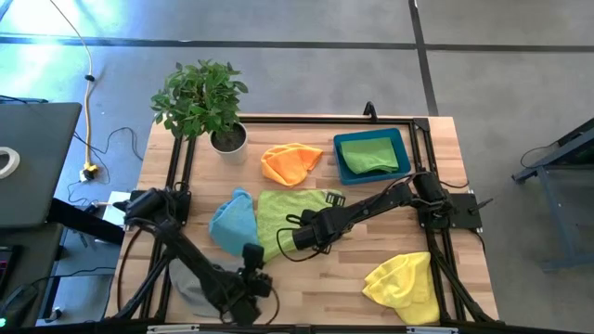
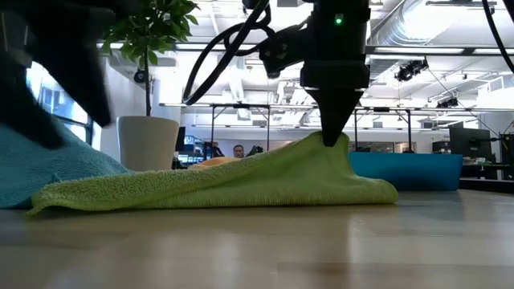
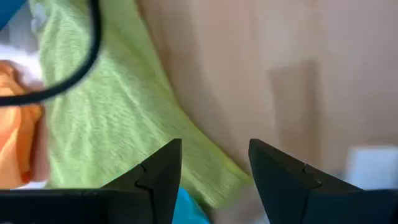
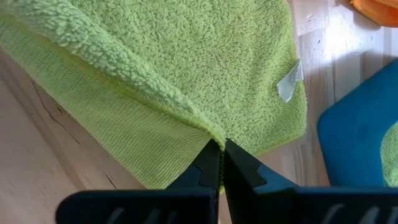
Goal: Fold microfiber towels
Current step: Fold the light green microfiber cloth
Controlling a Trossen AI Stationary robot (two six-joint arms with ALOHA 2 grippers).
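Note:
A lime green towel (image 1: 288, 211) lies spread at the table's middle, and my right gripper (image 1: 290, 239) is shut on it near its near edge; it also shows in the low view (image 2: 333, 138). My left gripper (image 3: 214, 177) is open and empty, just above the wood near the lime towel's near edge (image 3: 205, 168), in the high view (image 1: 252, 258). A light blue towel (image 1: 232, 223) lies against the lime one's left side. An orange towel (image 1: 291, 162), a yellow towel (image 1: 402, 281) and a grey towel (image 1: 190, 283) lie on the table. A green towel (image 1: 368, 153) lies in the blue bin. My right gripper pinches a raised ridge of the lime towel (image 4: 208, 134) between its two shut fingers; one layer or several, I cannot tell. The fingers come from above, pointing down. The cloth is drawn up into a small peak (image 2: 329, 146) at the fingers, and the rest lies on the table.
A potted plant (image 1: 202, 102) stands at the far left. The blue bin (image 1: 404, 148) stands at the far right. A black frame (image 1: 306, 119) runs along the table's edges. Bare wood (image 1: 316, 288) shows at the near middle, between the grey and yellow towels.

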